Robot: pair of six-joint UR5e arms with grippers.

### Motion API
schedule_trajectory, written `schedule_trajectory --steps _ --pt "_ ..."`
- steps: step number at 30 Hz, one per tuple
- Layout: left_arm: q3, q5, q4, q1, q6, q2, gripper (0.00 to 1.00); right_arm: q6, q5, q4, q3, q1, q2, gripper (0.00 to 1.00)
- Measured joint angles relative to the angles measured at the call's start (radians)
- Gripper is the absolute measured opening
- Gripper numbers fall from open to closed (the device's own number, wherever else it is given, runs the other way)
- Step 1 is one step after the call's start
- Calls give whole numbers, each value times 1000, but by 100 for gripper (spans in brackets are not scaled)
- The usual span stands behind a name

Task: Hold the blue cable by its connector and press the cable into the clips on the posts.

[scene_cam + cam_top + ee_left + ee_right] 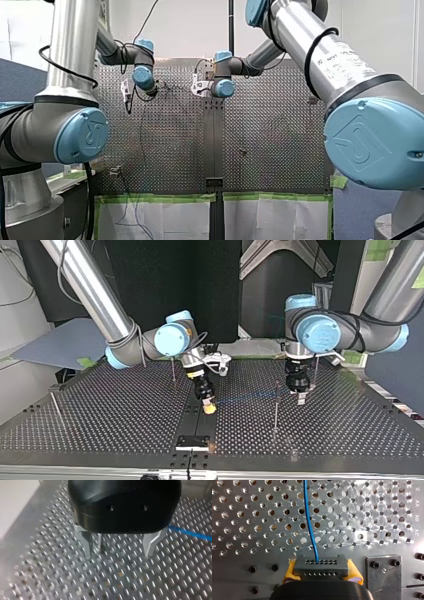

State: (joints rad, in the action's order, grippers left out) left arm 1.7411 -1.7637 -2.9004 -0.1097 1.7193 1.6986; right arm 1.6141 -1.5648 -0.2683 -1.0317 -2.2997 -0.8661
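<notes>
While right hand (322, 573) clamped grey connector (320, 565) of blue cable (308, 517), left hand (118, 552) hung spread, gripping nothing, over perforated tabletop (120, 582); black panels (215, 285) behind.

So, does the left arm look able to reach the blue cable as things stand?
Probably yes: the left tool hangs open, and the blue cable runs bare just beside it, with nothing between them.

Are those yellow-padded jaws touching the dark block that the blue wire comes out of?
Touching. The right wrist view shows the connector squeezed between the yellow pads of my right arm's jaws, a pad flush against each side, no gap.
</notes>
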Motion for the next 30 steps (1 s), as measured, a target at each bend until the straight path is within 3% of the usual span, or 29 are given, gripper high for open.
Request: schedule_trajectory --steps 3,13,22,30 --pt "0 19 -26 -8 25 -25 98 0 0 4 0 -2 0 0" --pt "25 11 -121 -26 108 -78 98 -1 0 10 0 -5 0 0" --pt "45 -28 -185 -53 79 -93 98 0 0 10 0 -5 0 0" --pt "64 -36 -185 -81 67 -152 98 0 1 9 0 -4 0 0"
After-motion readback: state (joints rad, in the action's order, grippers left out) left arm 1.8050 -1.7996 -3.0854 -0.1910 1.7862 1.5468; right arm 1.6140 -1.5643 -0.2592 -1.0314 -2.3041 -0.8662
